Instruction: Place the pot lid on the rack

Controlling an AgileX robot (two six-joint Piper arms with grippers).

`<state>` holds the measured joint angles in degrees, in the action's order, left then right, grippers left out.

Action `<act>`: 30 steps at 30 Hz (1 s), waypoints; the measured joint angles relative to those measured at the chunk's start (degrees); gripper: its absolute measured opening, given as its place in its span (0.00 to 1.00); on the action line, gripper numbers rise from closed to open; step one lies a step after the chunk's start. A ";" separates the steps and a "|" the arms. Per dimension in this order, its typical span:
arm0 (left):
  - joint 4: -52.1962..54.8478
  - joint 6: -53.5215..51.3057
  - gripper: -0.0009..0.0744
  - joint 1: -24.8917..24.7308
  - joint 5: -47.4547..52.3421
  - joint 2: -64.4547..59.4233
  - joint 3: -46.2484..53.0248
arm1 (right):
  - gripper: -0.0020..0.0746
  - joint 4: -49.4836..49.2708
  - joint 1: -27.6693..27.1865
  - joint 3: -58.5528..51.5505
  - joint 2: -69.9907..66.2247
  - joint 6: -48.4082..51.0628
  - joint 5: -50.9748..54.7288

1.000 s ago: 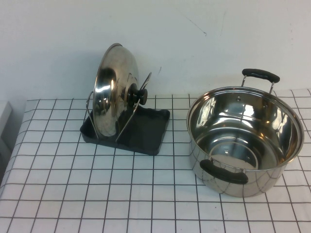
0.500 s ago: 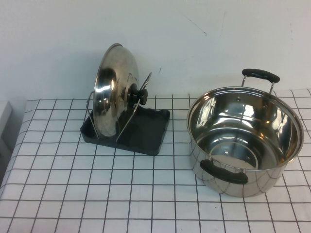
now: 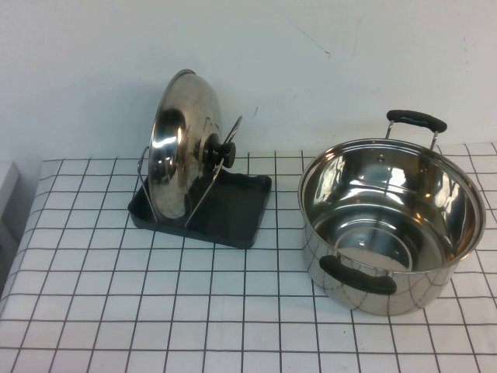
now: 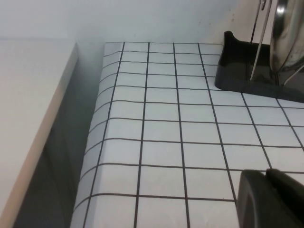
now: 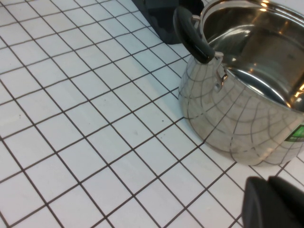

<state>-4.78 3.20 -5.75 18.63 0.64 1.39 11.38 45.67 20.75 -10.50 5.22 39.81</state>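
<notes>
On the rack [image 3: 203,207] the pot lid [image 3: 183,144] is already stood; no move is called for. Left tool [image 4: 271,199] and right tool [image 5: 275,203] are parked low over the table [image 3: 155,311], apart from everything; both are shut.

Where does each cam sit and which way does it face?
High: raised on the robot's side, angled down at the pot lid standing in the rack and the pot; no arms show.
Left wrist: near the table's left edge; left end effector at corner; shares rack with high.
Right wrist: low beside pot; right end effector at corner.

rack [image 4: 247,71] holding pot lid [image 4: 285,38], checked tablecloth [image 4: 166,142]
</notes>
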 joint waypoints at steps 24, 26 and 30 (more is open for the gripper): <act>0.00 1.87 0.01 0.00 0.45 0.00 -0.13 | 0.02 0.00 0.00 0.00 0.00 0.00 0.08; 0.00 1.87 0.01 0.00 0.45 0.00 -0.13 | 0.02 0.00 0.00 0.00 0.00 0.00 0.08; 0.00 1.87 0.01 0.00 0.45 0.00 -0.13 | 0.02 0.25 0.00 0.00 0.00 0.11 0.08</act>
<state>-4.78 5.07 -5.75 19.07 0.64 1.26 11.64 45.67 20.75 -10.50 5.33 39.89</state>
